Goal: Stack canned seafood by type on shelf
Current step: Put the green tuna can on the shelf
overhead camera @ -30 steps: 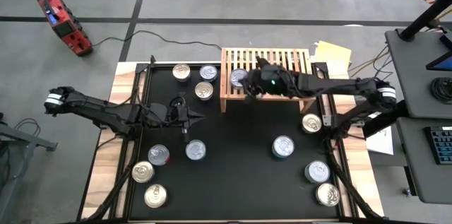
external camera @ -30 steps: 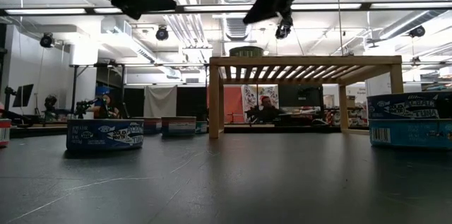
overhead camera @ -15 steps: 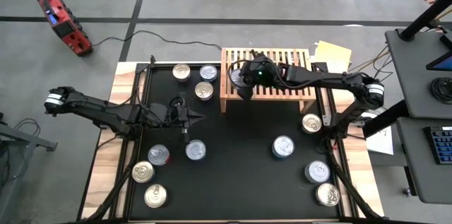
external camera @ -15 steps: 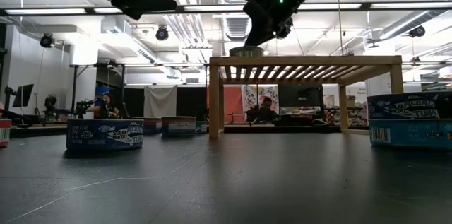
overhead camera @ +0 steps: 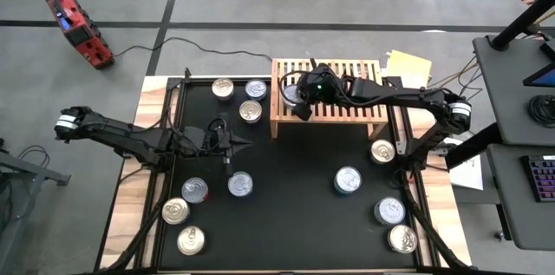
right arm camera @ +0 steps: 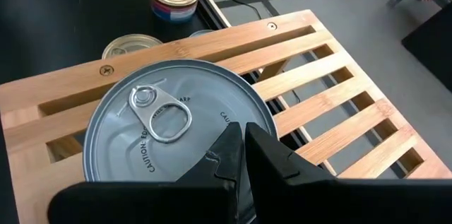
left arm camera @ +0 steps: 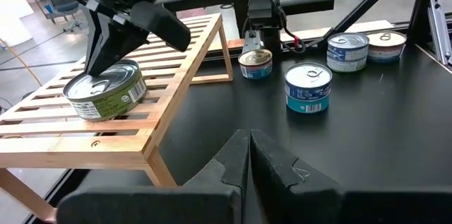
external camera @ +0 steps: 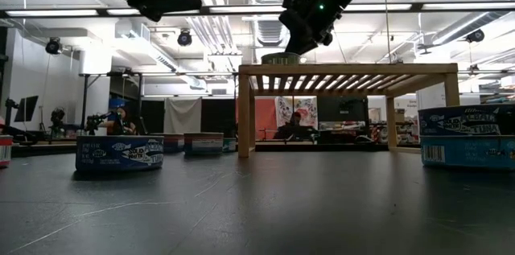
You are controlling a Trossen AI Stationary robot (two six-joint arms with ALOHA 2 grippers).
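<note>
One olive-gold tin of canned seafood (left arm camera: 106, 90) stands on its base at the left end of the light-wood shelf (overhead camera: 342, 94). My right gripper (right arm camera: 244, 133) is shut and reaches over the shelf, its tips on that tin's silver lid (right arm camera: 162, 128). My left gripper (overhead camera: 247, 144) is shut, touches nothing, and hangs above the black mat left of centre. The other tins stand on the mat. My right gripper touches the tin's lid with its shut fingertips (left arm camera: 95, 68), on the part of the lid (right arm camera: 226, 121) beside the pull tab and toward the rim. The fingers slant down from the table's right. The tin stays flat on the shelf slats.
Three tins (overhead camera: 251, 111) stand at the far left beside the shelf. Several tins (overhead camera: 194, 190) sit near left, and several more (overhead camera: 348, 180) on the mat's right side. The mat's middle (overhead camera: 286, 188) holds nothing. A red device (overhead camera: 80, 28) lies on the floor beyond the table.
My right gripper has moved toward the table's left along the shelf and slightly down. It has tipped further downward, and its shut tips have come onto the tin's lid. The tin has stayed where it was.
</note>
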